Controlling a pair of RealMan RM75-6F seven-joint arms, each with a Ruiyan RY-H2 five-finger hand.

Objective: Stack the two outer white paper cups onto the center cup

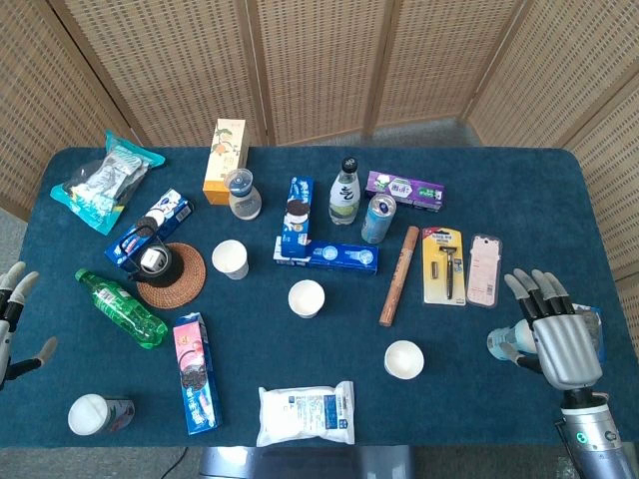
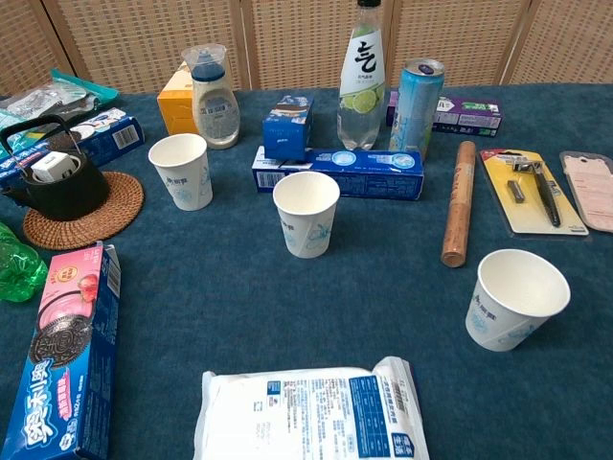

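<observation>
Three white paper cups stand upright in a diagonal row on the blue table. The left cup (image 1: 231,258) (image 2: 181,170) is near the teapot, the center cup (image 1: 307,297) (image 2: 306,213) is mid-table, and the right cup (image 1: 403,359) (image 2: 513,298) sits nearest the front. My right hand (image 1: 552,329) hovers at the table's right edge, fingers spread, holding nothing, well right of the right cup. My left hand (image 1: 14,317) shows only partly at the far left edge, fingers apart and empty. Neither hand appears in the chest view.
A black teapot (image 1: 153,261) on a woven coaster, a green bottle (image 1: 120,307) and a cookie box (image 1: 196,371) lie left. A blue toothpaste box (image 1: 327,256), a can (image 1: 377,219), a brown tube (image 1: 399,274) and a razor pack (image 1: 444,264) sit behind the cups. A white pouch (image 1: 305,413) lies in front.
</observation>
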